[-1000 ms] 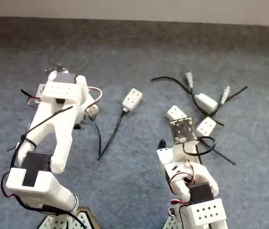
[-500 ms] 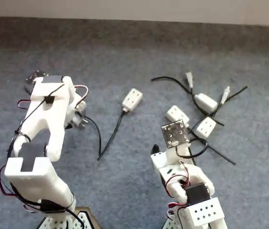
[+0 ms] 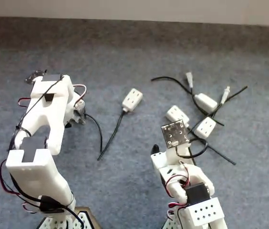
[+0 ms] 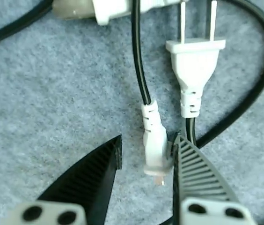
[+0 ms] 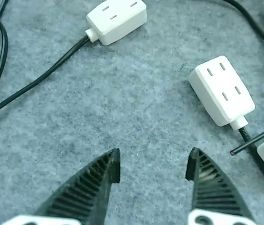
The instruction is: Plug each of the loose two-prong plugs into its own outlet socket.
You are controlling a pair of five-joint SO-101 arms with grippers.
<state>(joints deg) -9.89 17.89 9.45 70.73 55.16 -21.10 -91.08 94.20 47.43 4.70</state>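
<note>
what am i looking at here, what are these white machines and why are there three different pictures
These are two small robot arms, the left arm and the right arm, each ending in a two-fingered gripper. The wide picture comes from a fixed camera looking down on both, over a grey carpet. The other two come from a camera on each arm's wrist, looking along its fingers. White sockets and plugs on black cords lie on the carpet. The left gripper is open with a small white plug between its fingers; a two-prong plug lies just beyond. The right gripper is open over bare carpet, near an outlet socket. Nothing is gripped.
</note>
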